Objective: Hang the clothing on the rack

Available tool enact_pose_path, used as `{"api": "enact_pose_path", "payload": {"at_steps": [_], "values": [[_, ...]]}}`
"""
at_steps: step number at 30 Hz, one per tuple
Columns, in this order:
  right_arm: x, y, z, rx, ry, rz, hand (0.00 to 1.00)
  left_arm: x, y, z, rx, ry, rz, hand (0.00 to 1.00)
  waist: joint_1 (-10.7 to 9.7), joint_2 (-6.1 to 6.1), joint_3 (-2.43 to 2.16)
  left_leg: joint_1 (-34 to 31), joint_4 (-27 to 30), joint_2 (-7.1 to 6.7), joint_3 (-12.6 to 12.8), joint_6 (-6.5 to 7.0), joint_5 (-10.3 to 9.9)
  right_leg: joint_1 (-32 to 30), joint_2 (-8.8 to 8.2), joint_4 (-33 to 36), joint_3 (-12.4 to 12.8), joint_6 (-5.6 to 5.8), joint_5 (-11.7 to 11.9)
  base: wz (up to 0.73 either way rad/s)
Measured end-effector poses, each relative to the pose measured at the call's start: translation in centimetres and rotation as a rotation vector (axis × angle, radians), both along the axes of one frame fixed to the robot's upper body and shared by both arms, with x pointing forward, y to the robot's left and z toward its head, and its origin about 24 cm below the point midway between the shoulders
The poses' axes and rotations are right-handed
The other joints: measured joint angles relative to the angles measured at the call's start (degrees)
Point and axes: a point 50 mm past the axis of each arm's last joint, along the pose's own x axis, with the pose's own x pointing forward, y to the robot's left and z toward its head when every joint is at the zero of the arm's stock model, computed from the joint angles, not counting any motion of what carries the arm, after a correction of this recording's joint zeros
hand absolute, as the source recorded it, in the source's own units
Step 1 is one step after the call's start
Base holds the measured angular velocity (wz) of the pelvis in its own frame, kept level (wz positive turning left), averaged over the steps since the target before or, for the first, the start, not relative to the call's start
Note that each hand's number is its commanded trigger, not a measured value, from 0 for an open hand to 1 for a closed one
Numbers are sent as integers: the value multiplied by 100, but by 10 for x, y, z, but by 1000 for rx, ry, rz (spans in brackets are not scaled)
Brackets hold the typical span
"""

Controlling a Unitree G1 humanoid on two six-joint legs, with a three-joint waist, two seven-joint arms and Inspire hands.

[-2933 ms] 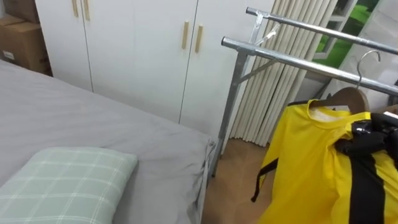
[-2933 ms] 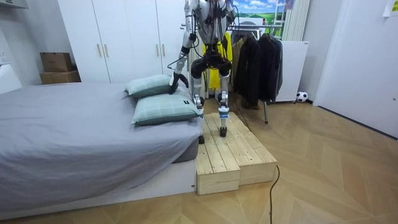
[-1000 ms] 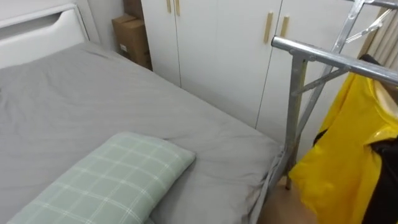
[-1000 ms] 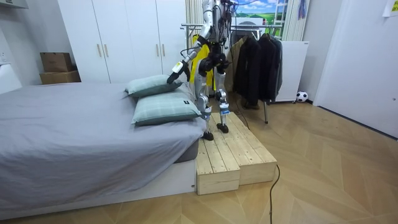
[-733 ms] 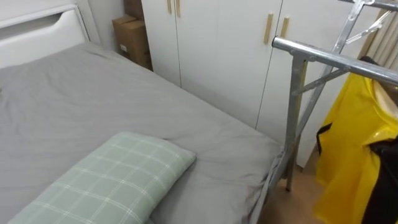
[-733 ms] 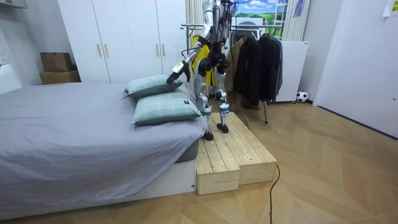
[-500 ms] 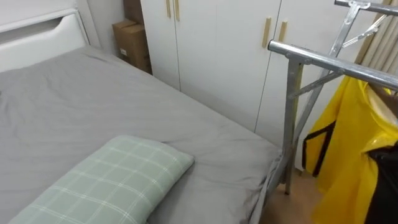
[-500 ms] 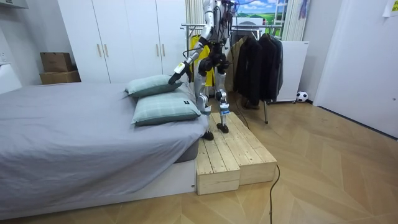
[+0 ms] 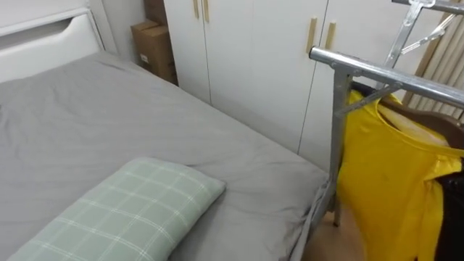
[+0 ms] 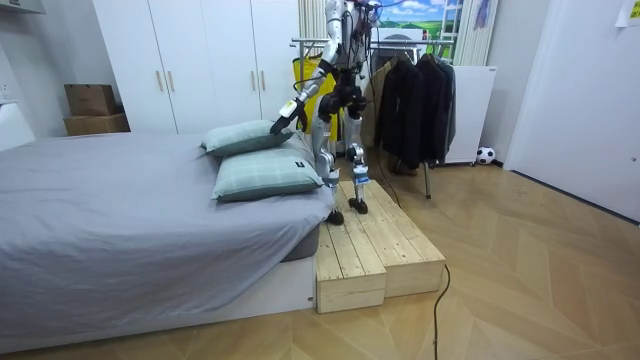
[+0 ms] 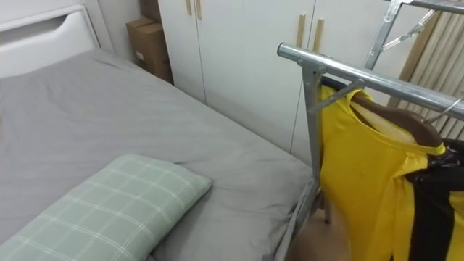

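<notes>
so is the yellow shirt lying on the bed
No, the yellow shirt sits on a wooden hanger beside the rail of the metal rack, past the edge of the grey bed.

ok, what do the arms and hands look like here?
In the room view the left arm is silver-white segments with darker joints, ending in a dark left hand. The right hand looks glossy black at the right eye view's right edge. Markings and cabling are too small to tell.
</notes>
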Motion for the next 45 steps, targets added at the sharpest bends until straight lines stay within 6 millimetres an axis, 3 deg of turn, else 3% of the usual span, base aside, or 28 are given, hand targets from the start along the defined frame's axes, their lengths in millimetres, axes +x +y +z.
{"api": "enact_pose_path", "payload": {"at_steps": [8,12,13,14,15,16,17,19,20,21,22,26,29,35,45], "values": [[0,-1,0,-13,-12,-45,0,6,-1,-1,8,4,-32,0,-12,-45,22,214,-406,-40,16,-31,18,191,72,-273,5,49,35,5],[0,-2,1,-18,-22,-54,0,8,-2,-1,6,0,-34,0,-1,-28,4,335,-603,-45,26,-67,44,188,77,-264,18,67,50,-2],[-1,-2,0,-22,-23,-63,0,7,-2,-1,3,2,-33,0,6,5,4,504,-809,-10,-46,-91,111,60,55,22,9,67,49,-13],[-2,-2,-3,-19,-17,-70,0,9,-4,-2,-3,-2,-33,0,13,97,26,650,-987,150,-305,-80,204,-244,27,566,96,156,-57,-26],[-1,0,-4,-15,-21,-67,0,9,-4,-2,-1,-4,-31,0,58,160,44,673,-1005,233,-559,-82,205,-419,96,526,243,134,-113,-79],[8,10,-2,0,-56,-43,0,6,0,-1,7,-4,-9,0,190,115,23,604,-985,384,-811,-151,136,-940,197,274,455,-99,61,-70],[10,16,-6,16,-68,-35,0,-1,3,-2,6,21,23,0,98,86,-27,364,-787,474,-799,-266,8,-939,264,337,143,-112,248,-45],[5,13,-13,19,-39,-71,0,-5,-1,-6,-20,53,29,0,-96,38,-10,328,-603,411,-688,-188,-41,-649,262,162,7,-120,253,35],[3,11,-15,16,-29,-95,0,-9,-4,-8,-31,72,38,0,-107,-14,5,378,-581,273,-561,-183,-40,-432,255,34,104,-118,254,28],[3,11,-14,13,-31,-101,0,-10,-5,-8,-32,73,41,0,-130,-5,-2,361,-582,219,-483,-181,-36,-361,255,-27,149,-116,255,8],[3,10,-14,16,-40,-110,0,-10,-5,-8,-30,74,45,0,-136,22,-46,330,-542,155,-322,-171,-38,-303,256,-57,148,-114,256,5],[2,8,-11,46,-69,-131,0,-9,-7,-8,-27,66,47,0,-27,104,-78,422,-732,137,-229,-166,-26,-330,301,-135,312,-75,279,-5],[2,7,-12,50,-67,-137,0,1,-7,-8,-26,41,41,0,-35,84,-46,393,-794,112,-225,-166,-25,-329,309,-259,297,9,329,5],[-4,5,-19,77,-30,-145,0,4,-8,-8,-25,17,55,0,-43,60,-28,401,-910,42,-227,-147,-15,-385,260,-299,319,89,390,1],[-6,1,-18,91,-30,-189,0,4,-8,-9,-38,7,91,0,-59,19,-27,412,-926,17,-156,-121,-4,-458,231,-286,411,101,445,-6]]}}
